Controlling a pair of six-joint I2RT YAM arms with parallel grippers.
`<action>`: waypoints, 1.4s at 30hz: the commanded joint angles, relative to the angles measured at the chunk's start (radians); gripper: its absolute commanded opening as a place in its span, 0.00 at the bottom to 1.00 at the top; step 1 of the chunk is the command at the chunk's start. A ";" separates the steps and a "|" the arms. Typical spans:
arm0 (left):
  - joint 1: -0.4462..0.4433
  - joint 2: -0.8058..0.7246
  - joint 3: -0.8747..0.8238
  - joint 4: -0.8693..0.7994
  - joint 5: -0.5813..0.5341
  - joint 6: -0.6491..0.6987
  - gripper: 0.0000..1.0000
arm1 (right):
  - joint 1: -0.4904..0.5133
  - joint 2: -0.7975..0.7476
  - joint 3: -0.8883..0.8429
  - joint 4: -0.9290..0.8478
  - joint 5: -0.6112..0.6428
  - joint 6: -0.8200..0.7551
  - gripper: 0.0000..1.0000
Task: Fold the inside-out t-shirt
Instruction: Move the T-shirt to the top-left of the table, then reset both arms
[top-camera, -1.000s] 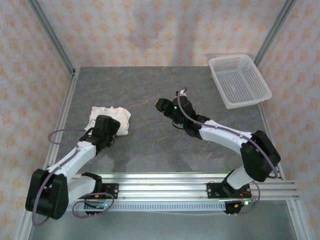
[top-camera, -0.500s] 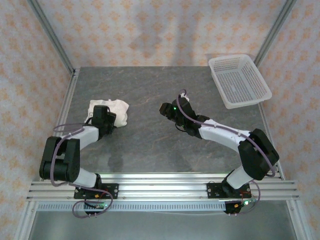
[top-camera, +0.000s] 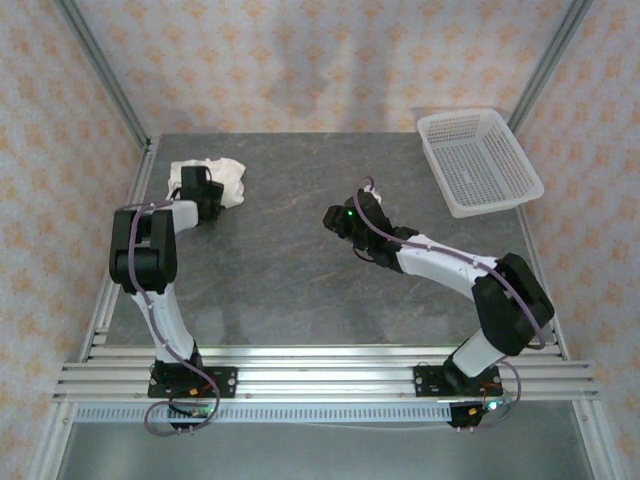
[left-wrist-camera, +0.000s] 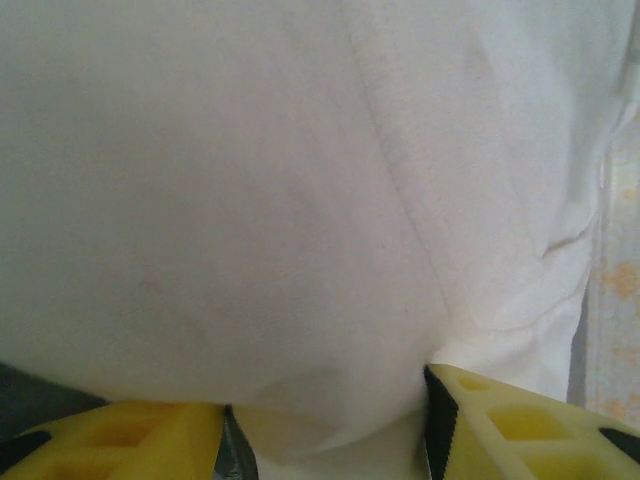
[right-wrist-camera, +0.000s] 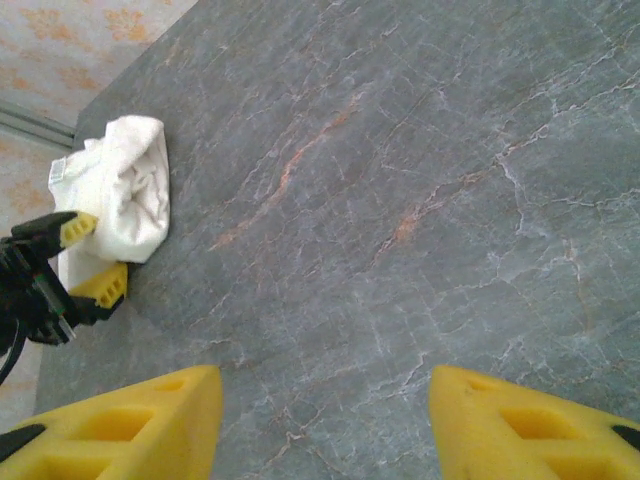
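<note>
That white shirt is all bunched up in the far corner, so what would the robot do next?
Probably push the shirt a little farther into the corner and let go of it: it sits crumpled at the far left edge, between the left pincer's fingers, and the right pincer hangs open over bare table, apart from it.

Overhead view is reading evenly lit, soft diffuse shadows pooling on the back wall. Left wrist view is blowing out: t-shirt (left-wrist-camera: 300, 200) too close, soft-focused, nearly featureless. Right wrist view is staying sharp on the table (right-wrist-camera: 420, 200), yellow fingers (right-wrist-camera: 130, 420) blurring at bottom edge.

I see bare grey stone tabletop (top-camera: 290, 290) across centre and near side; bunched white cotton t-shirt (top-camera: 225, 178) blocks far-left corner, white plastic mesh basket (top-camera: 478, 160) far-right.
</note>
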 joint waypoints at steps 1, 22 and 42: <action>0.038 0.065 0.112 -0.058 -0.015 0.029 0.55 | -0.013 0.010 0.040 -0.029 0.012 -0.021 0.56; 0.090 0.347 0.601 -0.118 0.038 0.043 0.63 | -0.042 0.008 0.088 -0.109 0.016 -0.044 0.56; -0.128 -0.753 -0.261 -0.167 -0.169 0.509 1.00 | -0.280 -0.664 -0.398 -0.019 0.485 -0.430 0.97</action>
